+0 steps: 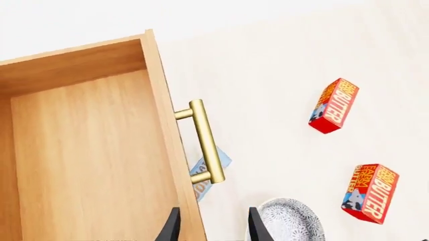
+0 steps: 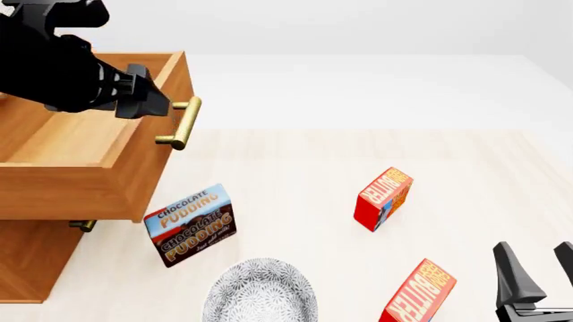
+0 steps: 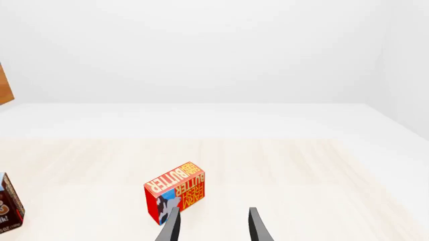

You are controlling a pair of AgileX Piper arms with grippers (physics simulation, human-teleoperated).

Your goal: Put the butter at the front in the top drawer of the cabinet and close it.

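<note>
Two look-alike butter cartons lie on the table. The butter at the front [image 2: 418,293] [image 1: 370,192] is tilted near the table's front edge, just left of my right gripper [image 2: 539,265] [image 3: 213,228], which is open and empty. The other carton [image 2: 383,199] [image 1: 334,105] lies farther back; the right wrist view shows one carton [image 3: 176,198], apparently this one. The cabinet [image 2: 27,261] stands at left with its top drawer [image 2: 90,168] [image 1: 87,150] pulled out and empty. My left gripper [image 2: 147,100] [image 1: 213,228] hangs open above the drawer's front edge, beside the brass handle [image 2: 182,124] [image 1: 202,143].
A Chocolate Pudding box [image 2: 190,225] [image 1: 209,173] stands below the drawer's handle. A patterned grey plate [image 2: 259,292] [image 1: 292,221] sits at the front, left of the front butter. The lower drawer's handle [image 2: 82,226] peeks out beneath the open drawer.
</note>
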